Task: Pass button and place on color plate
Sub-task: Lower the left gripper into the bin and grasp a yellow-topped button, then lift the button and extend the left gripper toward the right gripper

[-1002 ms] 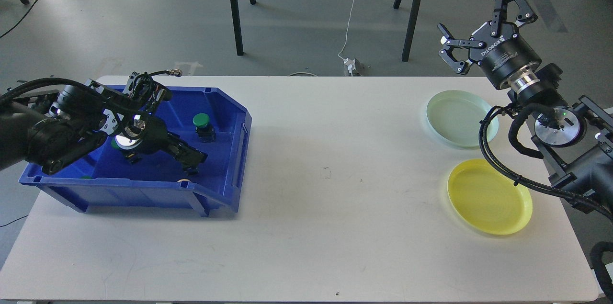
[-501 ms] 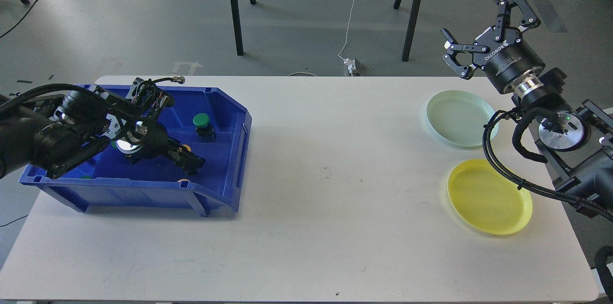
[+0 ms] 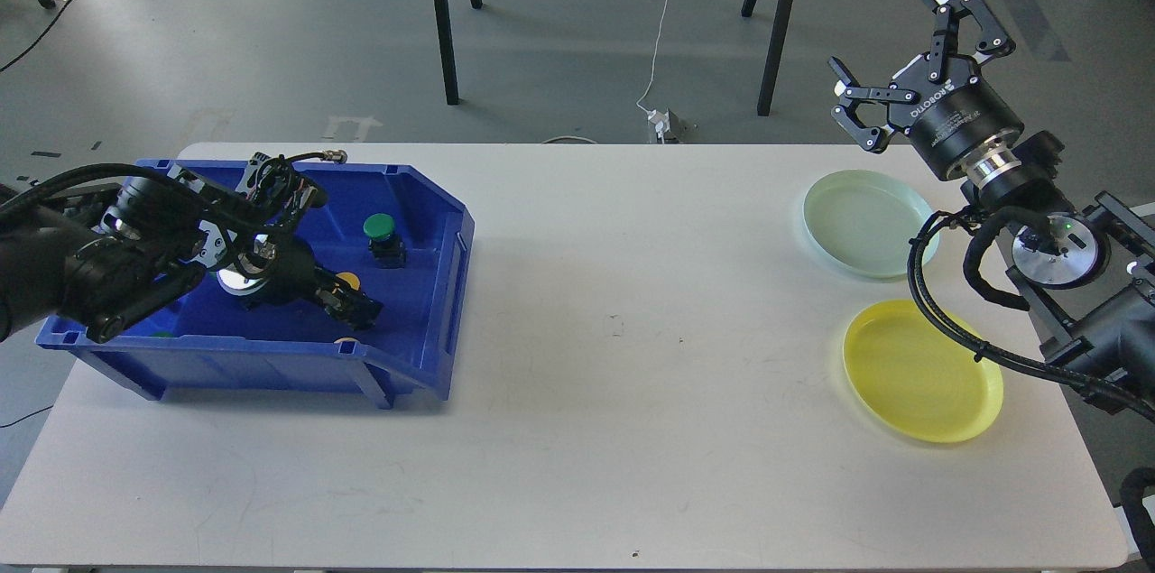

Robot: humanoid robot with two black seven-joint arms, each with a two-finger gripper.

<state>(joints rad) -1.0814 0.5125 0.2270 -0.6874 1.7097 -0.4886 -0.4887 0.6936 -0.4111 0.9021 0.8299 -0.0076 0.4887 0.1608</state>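
Yellow plate point(image 3: 922, 371) at near right of white table point(image 3: 577, 429), nothing on it; pale green plate point(image 3: 864, 222) just beyond it, also bare. Blue bin point(image 3: 271, 347) at left of table holds several buttons: green-capped button point(image 3: 383, 237) standing upright on a black base, cap up, toward bin's back right; a bit of yellow-orange cap point(image 3: 348, 281) right at the left gripper's tip; a small pale cap point(image 3: 344, 340) against the near wall. Left gripper point(image 3: 354, 309) reaches down inside the bin, pointing right and toward the near wall, fingers dark and bunched, can't tell how wide or whether anything is held; green button sits just beyond it, apart. Right gripper point(image 3: 902, 45) raised beyond the green plate, fingers spread wide, holding nothing.
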